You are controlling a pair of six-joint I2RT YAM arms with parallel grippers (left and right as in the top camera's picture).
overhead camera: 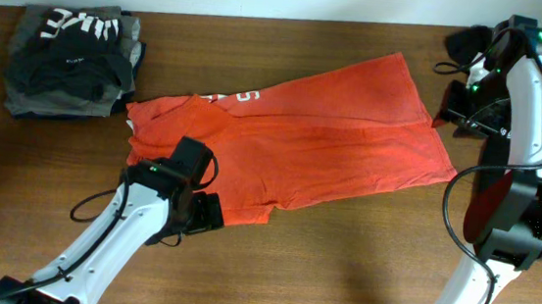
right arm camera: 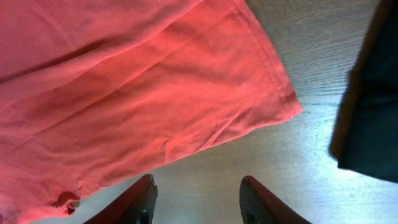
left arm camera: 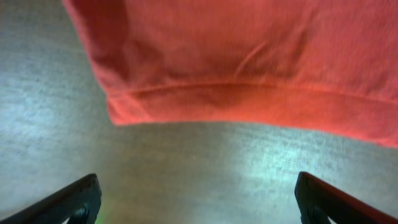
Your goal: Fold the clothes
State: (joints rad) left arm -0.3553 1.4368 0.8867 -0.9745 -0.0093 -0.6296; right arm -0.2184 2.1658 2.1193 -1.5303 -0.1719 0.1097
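The clothes are a red-orange T-shirt [overhead camera: 311,141] spread slantwise across the middle of the wooden table [overhead camera: 340,266], with white lettering showing near its upper fold. My left gripper [overhead camera: 208,215] sits at the shirt's lower left edge. In the left wrist view the left gripper [left arm camera: 199,202] stands wide open over bare table, and the shirt's hem [left arm camera: 249,99] lies just ahead of it. My right gripper [overhead camera: 449,110] hovers at the shirt's right edge. In the right wrist view the right gripper [right arm camera: 198,186] is open with nothing between its fingers, close to the shirt's corner [right arm camera: 273,99].
A pile of dark grey and black garments with white lettering [overhead camera: 72,61] lies at the back left. A black cloth [overhead camera: 468,41] sits at the back right by the right arm, and it shows as a dark shape [right arm camera: 373,93] in the right wrist view.
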